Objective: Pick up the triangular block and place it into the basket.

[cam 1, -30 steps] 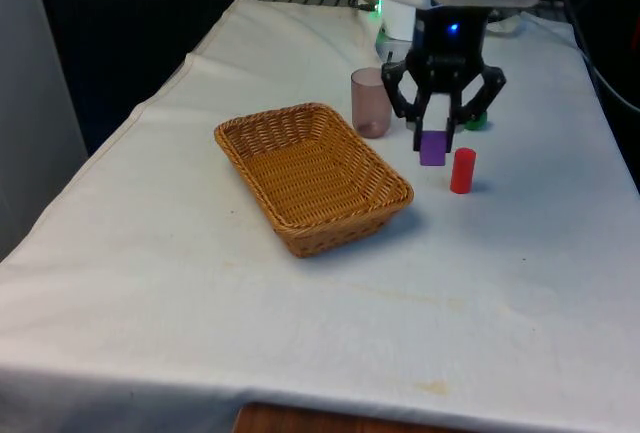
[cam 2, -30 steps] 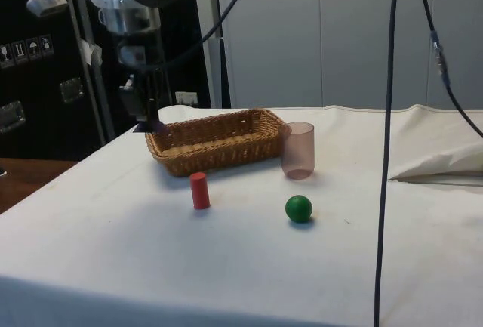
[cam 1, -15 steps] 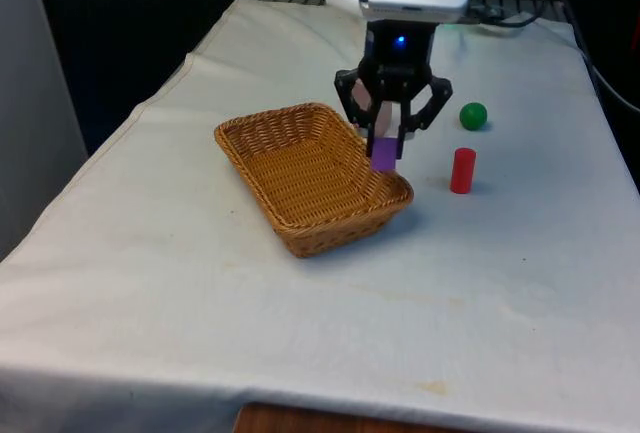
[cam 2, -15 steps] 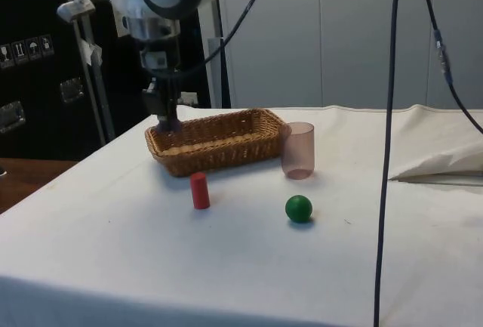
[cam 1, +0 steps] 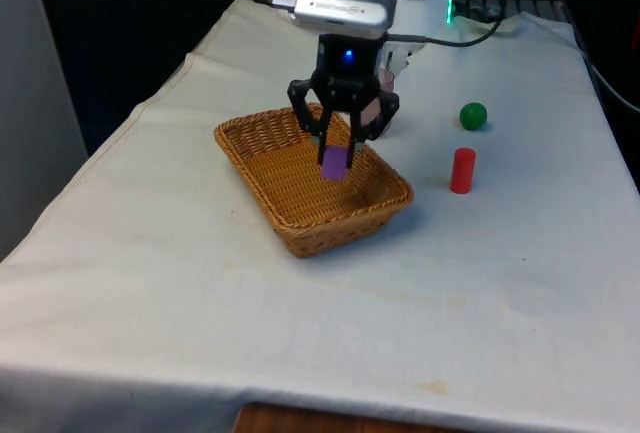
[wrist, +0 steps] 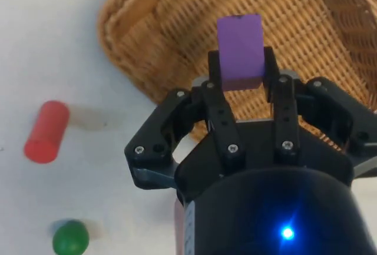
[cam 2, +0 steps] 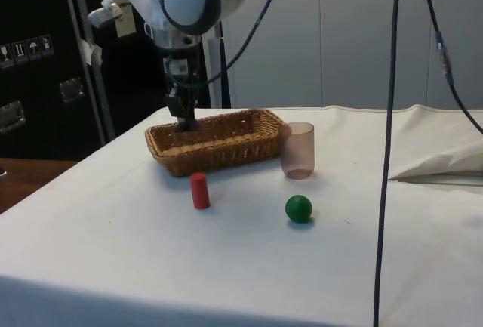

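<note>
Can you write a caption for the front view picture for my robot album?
The black pincer holds a purple triangular block over the woven wicker basket, ready to drop it.

— Where's the block [cam 1: 335,162]?
— Purple, pinched between the gripper's [cam 1: 335,160] fingers, hanging above the basket's [cam 1: 262,181] inside, clear of the weave.
— And the basket?
— Brown wicker, rectangular, upright on the cloth, angled to the table edge.

Purple block [cam 1: 335,162]; tan woven basket [cam 1: 262,175]
</note>
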Tool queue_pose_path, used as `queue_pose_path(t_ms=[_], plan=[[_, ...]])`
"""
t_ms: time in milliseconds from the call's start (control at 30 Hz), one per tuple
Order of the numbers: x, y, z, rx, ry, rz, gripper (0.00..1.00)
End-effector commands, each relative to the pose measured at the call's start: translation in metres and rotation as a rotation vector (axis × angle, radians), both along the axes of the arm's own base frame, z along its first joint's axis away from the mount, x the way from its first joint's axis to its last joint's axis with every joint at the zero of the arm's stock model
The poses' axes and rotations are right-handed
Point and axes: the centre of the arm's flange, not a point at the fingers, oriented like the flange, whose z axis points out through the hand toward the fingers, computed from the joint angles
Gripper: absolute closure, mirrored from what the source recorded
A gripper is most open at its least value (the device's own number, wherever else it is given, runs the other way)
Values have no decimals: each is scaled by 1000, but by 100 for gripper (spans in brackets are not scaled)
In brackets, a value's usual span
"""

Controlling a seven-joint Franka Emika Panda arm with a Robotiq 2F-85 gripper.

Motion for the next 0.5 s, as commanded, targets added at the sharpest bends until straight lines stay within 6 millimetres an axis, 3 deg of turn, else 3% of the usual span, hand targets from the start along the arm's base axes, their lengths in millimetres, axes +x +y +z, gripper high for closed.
queue_pose_path(t_ms=[0, 267, 467], plan=[[-1, -6, -3, 5, -13, 2, 66], [-11, -33, -20, -13, -18, 0, 66], [-18, -38, -37, -22, -21, 14, 66]])
